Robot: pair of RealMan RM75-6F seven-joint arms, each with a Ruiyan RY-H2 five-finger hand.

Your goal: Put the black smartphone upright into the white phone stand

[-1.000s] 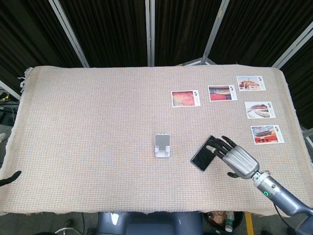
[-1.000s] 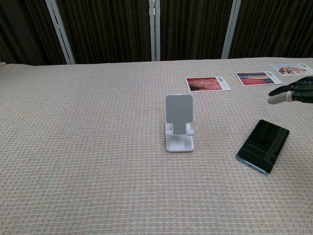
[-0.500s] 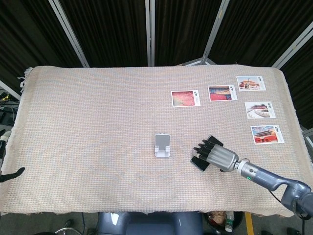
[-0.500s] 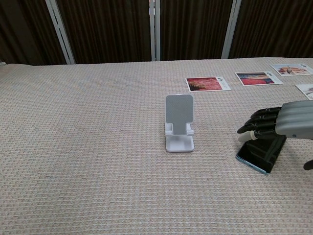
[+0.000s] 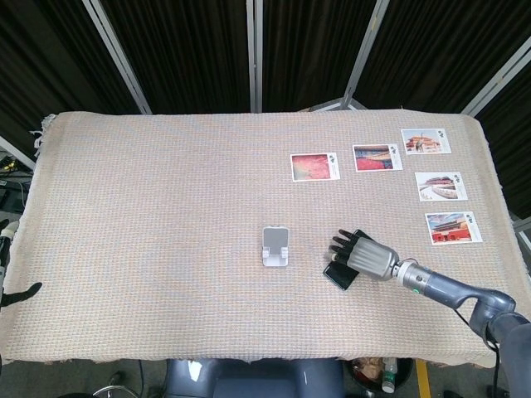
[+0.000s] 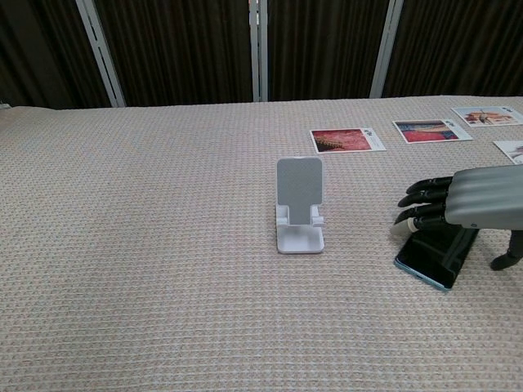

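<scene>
Right robot hand [image 6: 458,208] is palm-down on the black smartphone [image 6: 433,255], fingers starting to close around it; the phone lies flat on the desk [image 6: 147,245] beneath it. Best to pinch its long edges firmly. The white phone stand [image 6: 299,204] waits beyond the fingertips.

A woven beige cloth [image 5: 166,215] is covering the desk from edge to edge. Five photo cards are lying flat on it toward the far right. A red card [image 5: 315,166] is sitting nearest the middle, with a second card [image 5: 377,157] just beside it and a third [image 5: 425,141] further along near the back edge. Two more cards [image 5: 440,186] [image 5: 453,227] are lying in a column near the right edge. Dark panels with metal posts [image 5: 255,54] are standing behind the desk.
</scene>
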